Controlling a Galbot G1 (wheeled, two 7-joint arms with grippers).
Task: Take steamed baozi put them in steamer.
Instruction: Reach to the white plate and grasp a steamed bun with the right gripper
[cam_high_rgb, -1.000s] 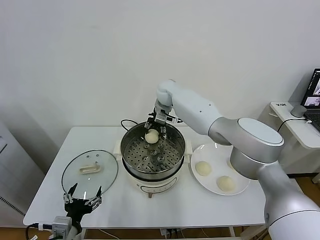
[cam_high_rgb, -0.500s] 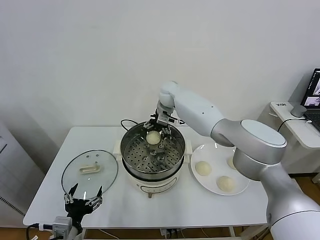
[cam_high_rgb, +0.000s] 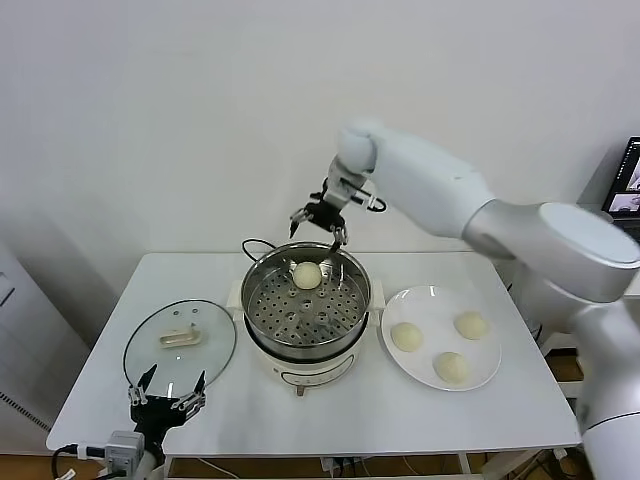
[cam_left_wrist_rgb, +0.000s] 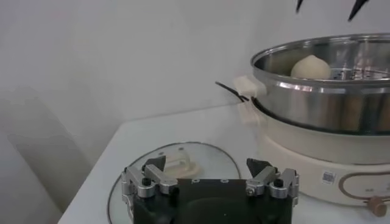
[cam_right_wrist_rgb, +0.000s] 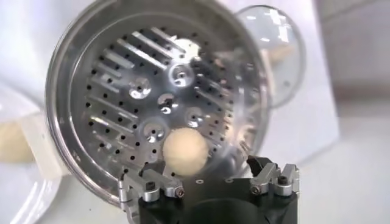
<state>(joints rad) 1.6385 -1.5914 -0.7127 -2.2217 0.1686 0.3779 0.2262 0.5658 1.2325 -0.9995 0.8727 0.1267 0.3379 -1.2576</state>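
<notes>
One steamed baozi (cam_high_rgb: 307, 274) sits on the perforated tray toward the back of the steamer (cam_high_rgb: 305, 335) at mid-table; the right gripper (cam_high_rgb: 318, 217) hangs above it, jaws spread and empty. Three more buns (cam_high_rgb: 406, 336) lie on the white plate (cam_high_rgb: 490, 372) toward the right edge. The left gripper (cam_high_rgb: 165, 393) waits at the front-left corner — jaws apart — beside the glass lid (cam_high_rgb: 180, 343).

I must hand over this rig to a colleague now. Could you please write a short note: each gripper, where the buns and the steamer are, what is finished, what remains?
Right gripper: open, empty, above the far rim of the steamer.
Left gripper: open, empty, parked low at the table's near edge by the glass lid.
Done: one baozi lies on the perforated tray, far side.
Left: three baozi wait on the white plate, on the steamer's right.
</notes>
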